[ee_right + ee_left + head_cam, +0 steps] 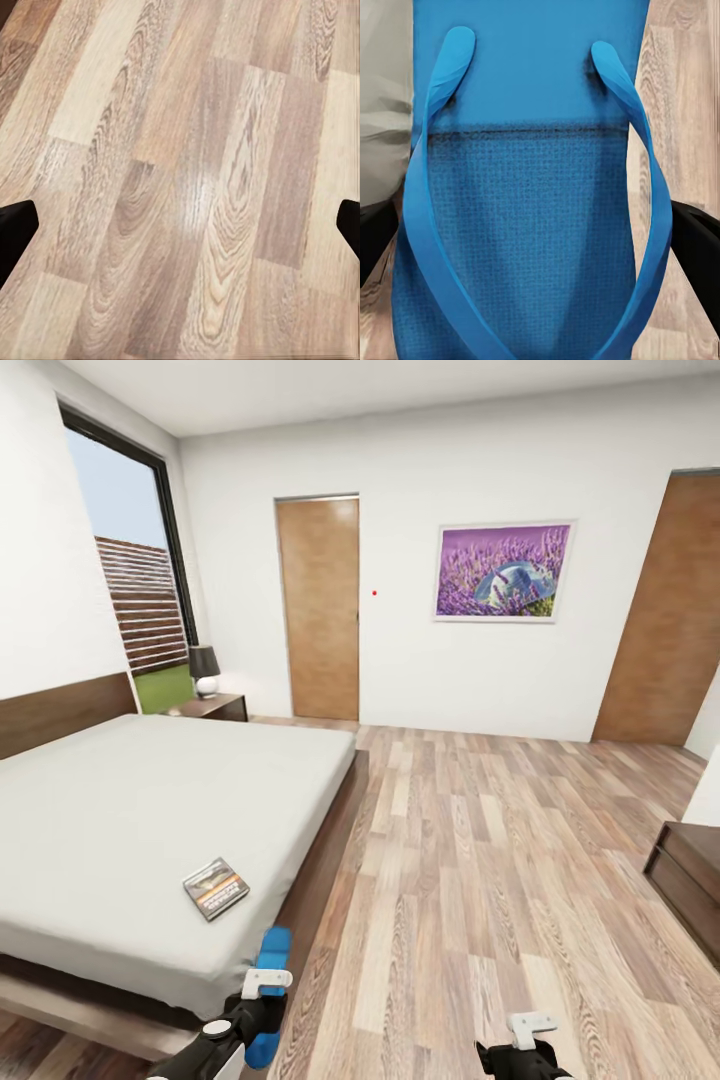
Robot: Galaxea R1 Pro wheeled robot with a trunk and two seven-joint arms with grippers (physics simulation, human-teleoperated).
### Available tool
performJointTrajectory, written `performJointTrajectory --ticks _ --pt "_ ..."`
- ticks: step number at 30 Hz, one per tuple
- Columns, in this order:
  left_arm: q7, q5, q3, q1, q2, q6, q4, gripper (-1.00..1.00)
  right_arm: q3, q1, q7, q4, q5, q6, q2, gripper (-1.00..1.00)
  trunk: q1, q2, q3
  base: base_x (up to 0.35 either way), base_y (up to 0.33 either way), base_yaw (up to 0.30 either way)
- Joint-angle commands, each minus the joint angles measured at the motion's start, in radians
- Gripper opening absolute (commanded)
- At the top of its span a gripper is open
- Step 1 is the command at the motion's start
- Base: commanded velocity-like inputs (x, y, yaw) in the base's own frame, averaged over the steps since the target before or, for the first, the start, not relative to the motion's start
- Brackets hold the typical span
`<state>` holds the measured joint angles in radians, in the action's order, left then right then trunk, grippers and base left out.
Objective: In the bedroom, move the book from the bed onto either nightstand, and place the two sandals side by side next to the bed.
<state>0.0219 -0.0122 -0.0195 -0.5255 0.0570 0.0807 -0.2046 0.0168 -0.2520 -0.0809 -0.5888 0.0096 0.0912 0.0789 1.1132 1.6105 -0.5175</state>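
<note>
Wood-plank floor [480,880], white walls [450,460], grey bed [130,820], book [215,888]

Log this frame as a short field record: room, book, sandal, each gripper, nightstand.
room: bedroom, wood-plank floor
book: flat on the bed, near its foot-side corner
sandal: blue, held in the left gripper at the bed's corner
right gripper: open, nothing between its fingers, over bare floor
nightstand: beside the bed's head, lamp on top

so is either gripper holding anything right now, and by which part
The left gripper holds a blue sandal, clamped across its sides around mid-length. The right gripper is open over bare floor.
</note>
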Motion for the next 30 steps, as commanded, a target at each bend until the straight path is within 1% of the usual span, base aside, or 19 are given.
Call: performJointTrajectory --ticks 1,17,21,30 --pt "0.000 -0.002 -0.002 -0.001 0.000 0.003 0.001 -1.00 0.002 0.000 -0.002 -0.002 0.001 0.006 0.001 1.00 0.000 0.001 0.000 0.000 0.000 -0.250" --pt "0.000 -0.002 -0.003 -0.001 0.000 0.004 0.002 -1.00 0.002 0.000 -0.002 -0.002 0.001 0.008 0.001 1.00 0.000 0.001 0.009 0.003 -0.002 -0.266" --pt "0.000 -0.002 -0.002 -0.001 0.000 0.003 0.002 -1.00 0.002 0.000 -0.002 -0.002 0.001 0.007 0.000 1.00 0.000 0.001 0.010 0.182 -0.075 -0.102" --pt "-0.001 -0.002 -0.003 -0.001 0.000 0.003 0.002 -1.00 0.002 0.000 -0.001 -0.002 0.001 0.006 0.001 1.00 0.000 0.001 0.010 0.266 -0.103 -0.021"
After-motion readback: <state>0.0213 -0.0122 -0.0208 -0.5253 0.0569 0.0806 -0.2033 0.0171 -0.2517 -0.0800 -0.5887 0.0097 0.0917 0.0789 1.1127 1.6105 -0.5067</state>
